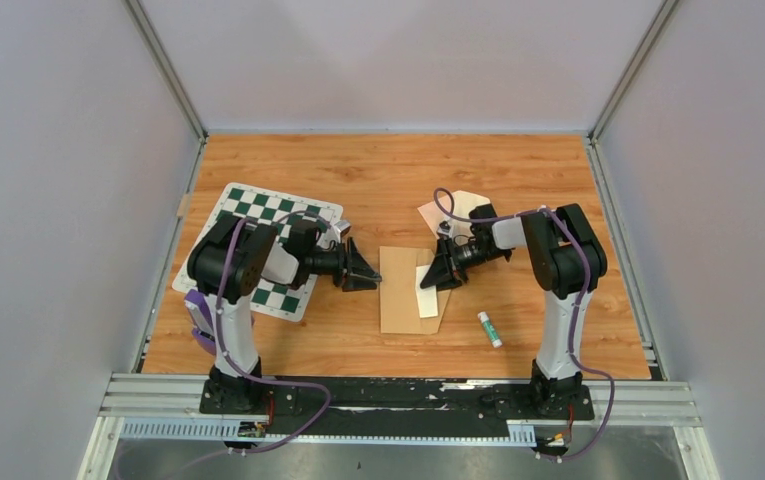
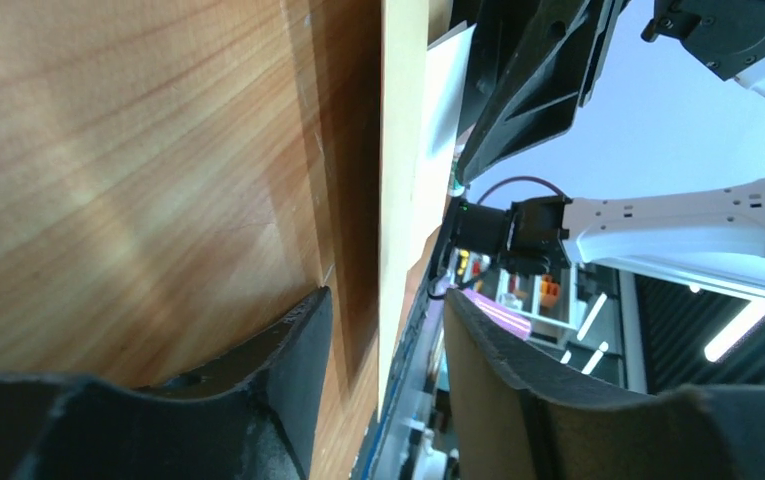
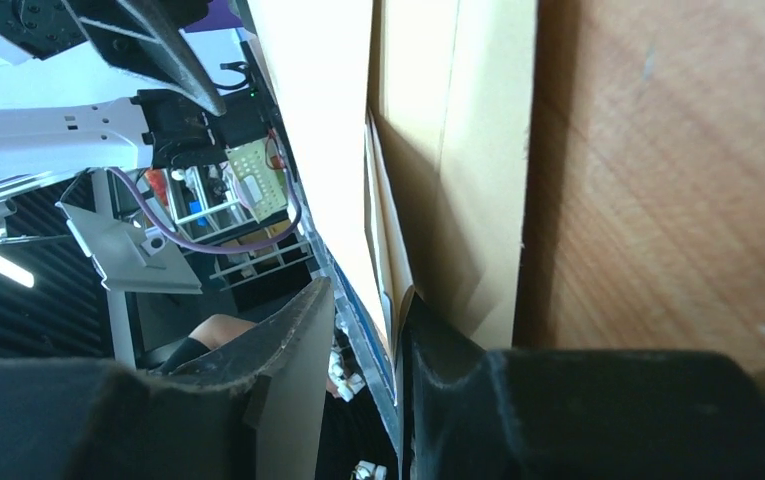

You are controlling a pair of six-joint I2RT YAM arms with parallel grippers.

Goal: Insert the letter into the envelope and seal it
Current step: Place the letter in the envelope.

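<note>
1. Mat (image 1: 268, 210): green-and-white checks, lies flat at the far left of the table (image 1: 378, 170), partly under the left arm (image 1: 233, 260).
2. Left gripper (image 1: 363, 270): points right, low over the table, just beside the left edge of the envelope (image 1: 398, 295). In its wrist view, shows fingers (image 2: 288, 350) standing well apart, with the envelope's thin edge running toward the gap. Released, clamping nothing.
3. Envelope: tan, lies flat mid-table between the two grippers, long side running away from the arm bases.
4. Letter (image 1: 426, 298): shows as a pale strip on the envelope's right part, with tan on both sides of it. In the right wrist view, sits at the envelope's gaping mouth (image 3: 378, 200). Cannot tell how far in it reaches.
5. Right gripper (image 1: 445, 272): points left, tips at the envelope's right edge, over the far end of the letter. In its wrist view, shows fingers (image 3: 288, 350) partly apart with a clear gap. Paper edges lie in that gap close against one finger, too thin to fill it. Released, pinching nothing.
6. Pale sheet (image 1: 463, 207): lies on the table beyond the right gripper, partly hidden by the right arm (image 1: 558, 250).
7. Glue stick (image 1: 489, 328): white with a green end, lies on its side right of the envelope and nearer the bases, apart from it.
</note>
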